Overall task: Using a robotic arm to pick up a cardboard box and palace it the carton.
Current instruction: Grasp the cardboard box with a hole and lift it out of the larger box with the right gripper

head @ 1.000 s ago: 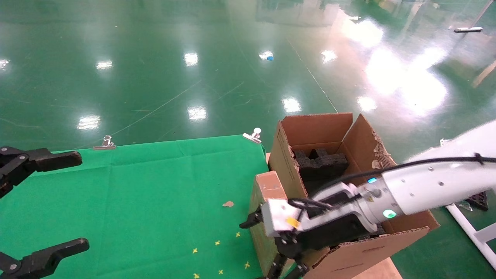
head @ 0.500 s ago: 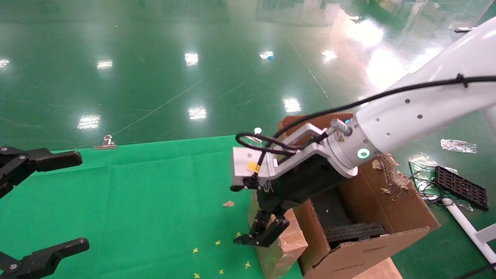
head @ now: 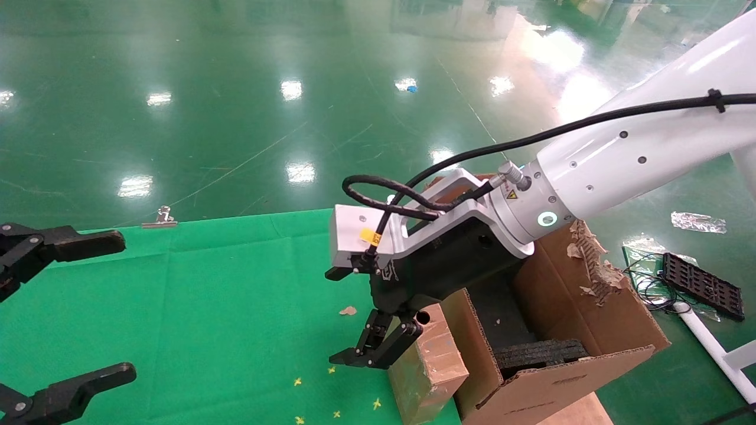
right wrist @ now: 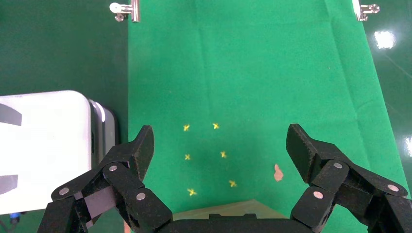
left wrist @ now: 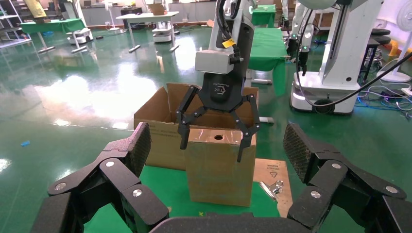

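Right tool (head: 373, 353) hangs at top edge of cardboard box (head: 428, 363).

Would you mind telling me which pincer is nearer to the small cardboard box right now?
The right. The right pincer hangs open just above the cardboard box beside the carton; the left pincer sits open far across the green cloth.

The cardboard box (head: 430, 360) stands upright on the table (head: 224, 307), just left of the carton (head: 567, 360). The right gripper (head: 369, 349) hangs over the box's top edge; the left gripper (head: 65, 313) sits far left.
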